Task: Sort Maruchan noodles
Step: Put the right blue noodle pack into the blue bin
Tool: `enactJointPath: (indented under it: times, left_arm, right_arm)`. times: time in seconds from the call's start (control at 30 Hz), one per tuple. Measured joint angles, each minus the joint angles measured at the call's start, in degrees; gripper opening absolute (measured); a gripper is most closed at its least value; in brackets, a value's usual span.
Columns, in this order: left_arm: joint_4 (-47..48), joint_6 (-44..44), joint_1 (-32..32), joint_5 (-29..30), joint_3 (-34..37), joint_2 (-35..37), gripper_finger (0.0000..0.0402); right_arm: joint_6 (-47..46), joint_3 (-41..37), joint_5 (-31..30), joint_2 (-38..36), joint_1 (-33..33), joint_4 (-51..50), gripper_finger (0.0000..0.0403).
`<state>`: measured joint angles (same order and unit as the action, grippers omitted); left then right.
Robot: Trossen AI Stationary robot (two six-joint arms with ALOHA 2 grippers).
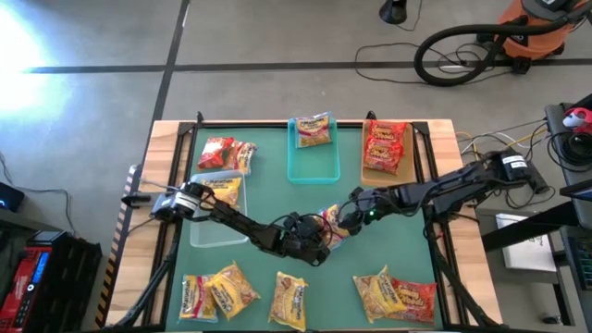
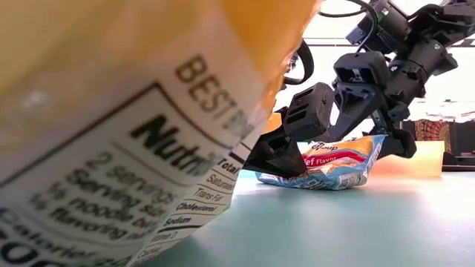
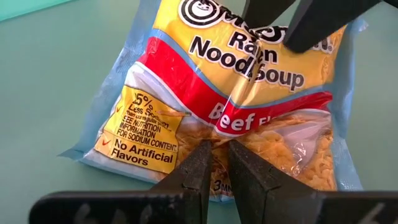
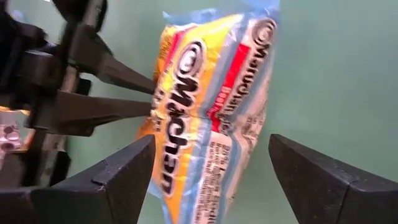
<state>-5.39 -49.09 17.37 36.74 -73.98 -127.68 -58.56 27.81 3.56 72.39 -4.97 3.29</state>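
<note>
A Maruchan packet (image 1: 331, 223), yellow with a red band and pale blue edges, sits at the table's middle between both grippers. My left gripper (image 3: 214, 146) reaches in from the left and is shut on it. My right gripper (image 4: 211, 140) comes from the right and is open wide. Its fingers stand on either side of the packet (image 4: 208, 106) without touching it. More packets lie along the near edge (image 1: 217, 291) (image 1: 289, 298) (image 1: 393, 294). Others are by and in the trays at the far side. My left gripper pinches the packet between its two fingertips at the end with the clear window (image 3: 214, 134), below the red band. The fingers come slanting down from the table's left. The packet is tilted, and its lower side (image 2: 312, 184) rests on the green mat.
A clear tray (image 1: 205, 231) holds a yellow packet (image 1: 222, 190), and red packets (image 1: 227, 153) lie beyond it. A teal tray (image 1: 313, 165) holds one packet, and a tan tray (image 1: 365, 166) holds red ones. One packet (image 2: 111, 111) lies right before the low camera and blocks its left half.
</note>
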Motion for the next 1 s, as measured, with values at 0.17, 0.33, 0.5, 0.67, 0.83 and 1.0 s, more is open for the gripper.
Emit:
enactJointPath:
  times: [0.17, 0.33, 0.5, 0.67, 0.83, 1.0]
  left_arm:
    - [0.00, 0.05, 0.00, -0.04, 0.01, 0.00, 0.0039]
    - [0.00, 0.07, 0.00, -0.09, 0.01, 0.00, 0.0039]
    - [0.00, 0.09, 0.00, -0.09, 0.01, 0.00, 0.0039]
    - [0.00, 0.09, 0.00, -0.09, 0.02, 0.00, 0.0039]
    - [0.02, -0.96, 0.00, -0.16, -0.07, 0.22, 0.0039]
    - [0.74, -1.07, 0.17, -0.22, -1.31, 0.97, 0.0039]
  right_arm:
    - [-0.38, -0.07, 2.09, 1.74, 0.00, 2.28, 0.0309]
    - [-0.57, -0.07, 2.46, 5.14, 0.00, 6.54, 0.0309]
    - [-0.92, -0.06, 2.39, 9.96, 0.00, 11.41, 0.0308]
    - [-0.93, -0.04, 2.35, 12.51, -0.11, 16.41, 0.0305]
    - [-0.49, -0.02, 2.26, 12.22, -0.11, 16.46, 0.0276]
    - [0.13, -0.02, 2.37, 12.10, -0.11, 16.29, 0.0218]
